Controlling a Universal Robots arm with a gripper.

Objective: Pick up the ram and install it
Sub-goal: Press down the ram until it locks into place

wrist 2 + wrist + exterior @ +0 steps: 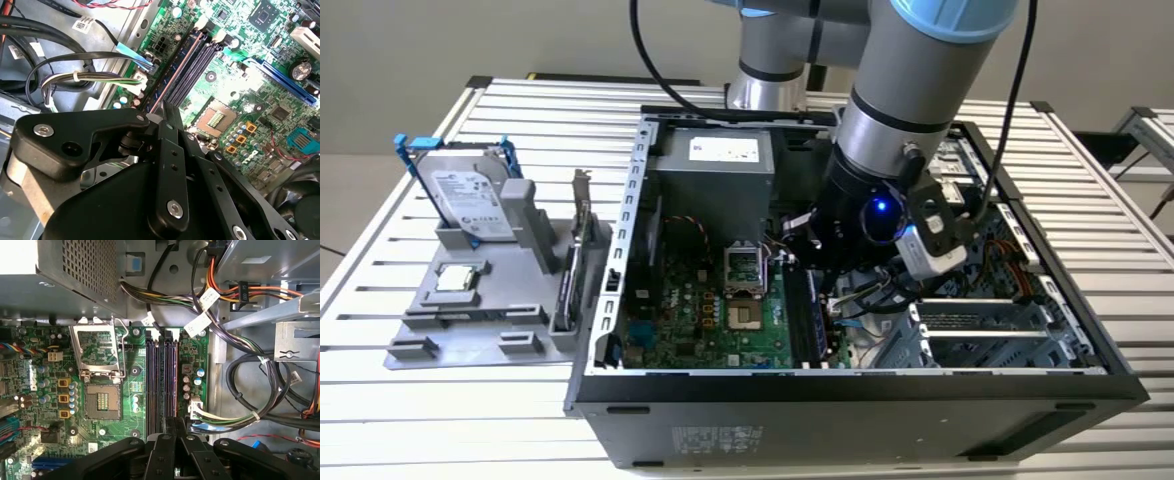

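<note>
Biggest thing first: the slatted counter point(400, 420) carries an open computer case point(854, 400) lying on its side, so the motherboard point(707, 320) faces up and the arm can come straight down into it. Outside the case, on the exterior view's left, there's a grey parts holder point(480, 330) with the hard drive point(460, 195) propped upright in it, presumably so it's easy to grab.

Inside the case, the ram point(177, 72) is standing on edge in one of the long memory slots beside the CPU socket point(102, 402), lined up along the slot. The end effector point(167, 107) sits around the middle of that stick, pinched tight with the ram's thin edge running in between. My read is it's gripping the ram to keep it square while it goes in. Can't tell if it's fully seated.
</note>
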